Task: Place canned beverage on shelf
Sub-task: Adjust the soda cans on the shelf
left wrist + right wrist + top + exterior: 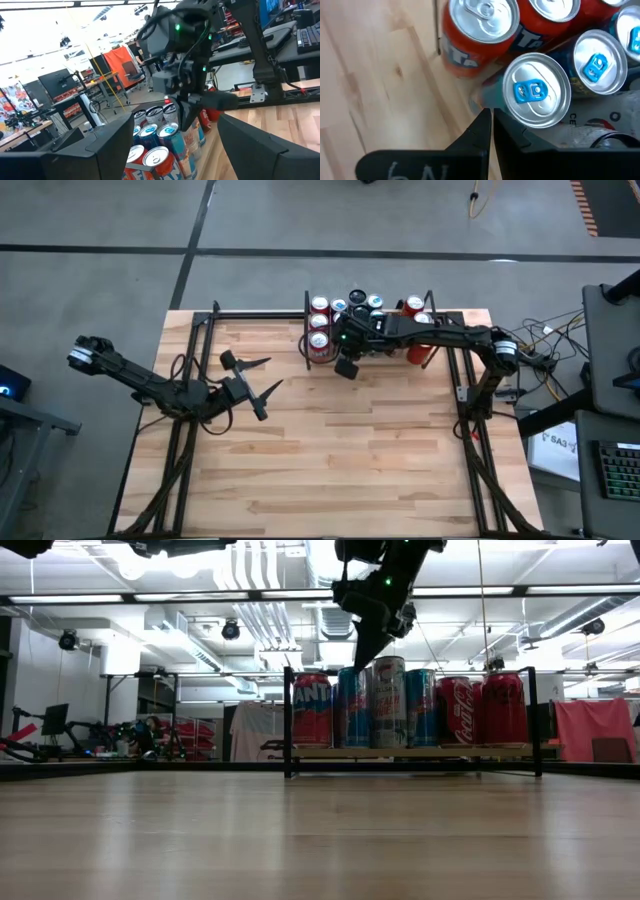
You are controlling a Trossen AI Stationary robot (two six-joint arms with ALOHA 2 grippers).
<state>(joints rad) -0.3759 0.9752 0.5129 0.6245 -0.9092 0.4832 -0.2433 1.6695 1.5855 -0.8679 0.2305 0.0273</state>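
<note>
Butcher-block wooden tabletop (340,450), pale planks, framed by black metal rails.

Left arm: dark, lying over the table's left part, well apart from the cans. Left gripper (258,377) hangs above bare wood with its two dark fingers spread wide and nothing between them.

Shelf (410,752): small rectangular light-wood board with thin black side rails, standing at the table's far edge, centre-right. It carries a cluster of upright beverage cans. In the low view, from left: an orange can (312,710), a teal-blue can (352,708), a taller pale can with red lettering (388,702), another blue can (421,707), a red cola can (457,710), and a dark red can (503,708).

Right arm: dark, reaching in from the table's right side over the shelf. Right gripper (491,125) is above the cans at the shelf's front left part, its fingers pressed together and gripping nothing. The fingertips sit just beside the silver-topped can with a blue pull tab (536,91), at its rim; whether they touch it cannot be told. An orange can with a silver lid (479,30) stands next to it.
</note>
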